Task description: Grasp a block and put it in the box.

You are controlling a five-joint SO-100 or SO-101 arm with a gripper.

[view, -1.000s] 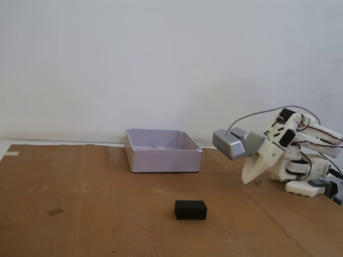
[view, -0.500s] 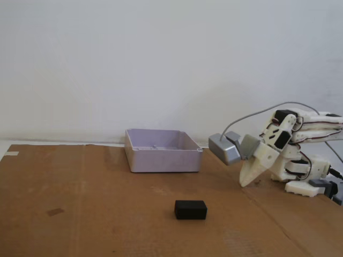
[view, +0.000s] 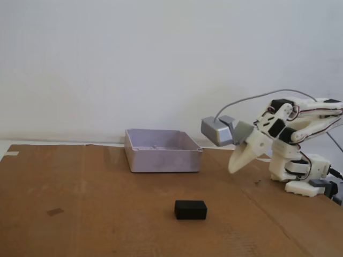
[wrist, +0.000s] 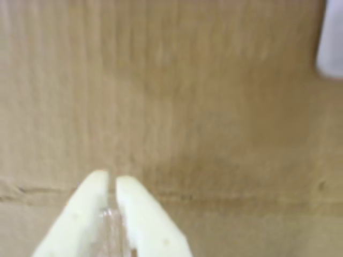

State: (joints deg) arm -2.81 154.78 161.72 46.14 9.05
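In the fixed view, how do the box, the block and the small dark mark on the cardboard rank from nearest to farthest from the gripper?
From the gripper:
1. The box, to its left, at the back.
2. The block, lower left, toward the front.
3. The dark mark, far left.

Wrist view blurred throughout; pincer cut off at bottom edge, pale object clipped at right edge, identity unclear. Fixed view: arm base cropped at right edge.

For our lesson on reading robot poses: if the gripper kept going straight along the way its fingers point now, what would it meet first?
Probably bare cardboard tabletop: the gripper points down and leftward, shut, with the block seemingly left of that line and the box off to the side; depth is uncertain.
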